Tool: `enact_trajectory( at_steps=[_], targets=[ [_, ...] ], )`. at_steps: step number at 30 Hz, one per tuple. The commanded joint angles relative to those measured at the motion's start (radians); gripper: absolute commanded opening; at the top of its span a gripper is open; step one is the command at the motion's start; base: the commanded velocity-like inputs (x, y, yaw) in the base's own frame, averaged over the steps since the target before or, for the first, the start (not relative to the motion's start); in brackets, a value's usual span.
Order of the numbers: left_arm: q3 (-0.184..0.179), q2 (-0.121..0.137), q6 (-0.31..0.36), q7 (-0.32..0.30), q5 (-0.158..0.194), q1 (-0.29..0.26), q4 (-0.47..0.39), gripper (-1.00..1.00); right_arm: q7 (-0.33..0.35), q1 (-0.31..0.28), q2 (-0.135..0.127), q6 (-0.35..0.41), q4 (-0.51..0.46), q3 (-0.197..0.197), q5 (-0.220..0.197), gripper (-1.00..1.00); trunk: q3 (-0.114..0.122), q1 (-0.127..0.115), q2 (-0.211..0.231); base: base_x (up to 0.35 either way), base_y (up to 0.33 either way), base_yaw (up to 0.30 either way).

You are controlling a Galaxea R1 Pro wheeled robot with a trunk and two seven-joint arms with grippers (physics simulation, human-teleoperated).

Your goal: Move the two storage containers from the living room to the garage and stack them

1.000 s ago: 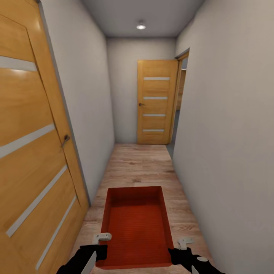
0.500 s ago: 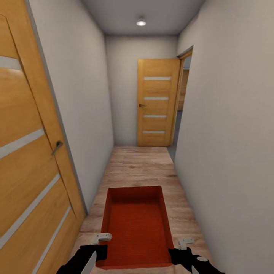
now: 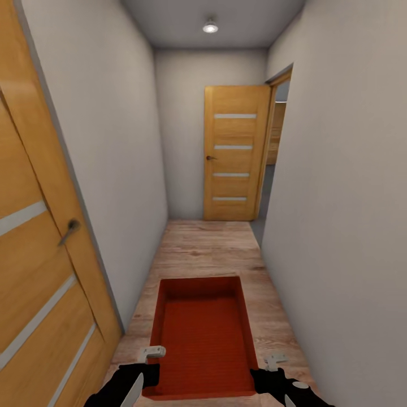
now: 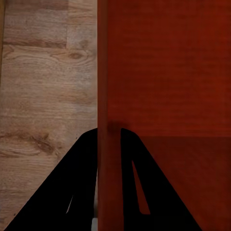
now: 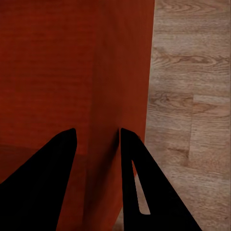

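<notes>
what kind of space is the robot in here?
Looks like a narrow indoor hallway: plain walls close on both sides, wood-plank flooring, an open wooden door at the far end. Both grippers carry the storage container along it.

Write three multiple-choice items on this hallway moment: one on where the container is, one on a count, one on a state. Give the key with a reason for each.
1. Where is the storage container?
A. On a shelf
B. Held between the two grippers, over the wood-plank floor
C. Leaning against the far door

2. How many pale horizontal stripes cross the far door?
A. Two
B. Six
C. Four

3. How do the left gripper's jaws stand?
A. One on each side of the container's thin wall
B. Hanging free of the container
C. Closed on a door handle

Key: 1 B, the head view shows the left gripper and the right gripper at its two long sides. 2 C, four stripes show. 3 A, the left wrist view shows the wall running between the two jaws.
</notes>
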Motion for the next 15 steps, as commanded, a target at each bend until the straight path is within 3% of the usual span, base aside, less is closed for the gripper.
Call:
enact_trajectory(
  at_steps=[1,15],
  targets=[
    [0.013,0.000,-0.023,0.018,-0.021,-0.002,-0.004,-1.00,0.007,0.001,0.020,-0.005,0.002,0.029,-0.009,-1.00,-0.002,0.001,-0.002,0.322,0.000,0.000],
    [0.012,0.000,-0.023,0.018,-0.021,-0.002,-0.004,-1.00,0.007,0.001,0.020,-0.005,0.002,0.029,-0.009,-1.00,-0.002,0.001,-0.002,0.322,0.000,0.000]
  ],
)
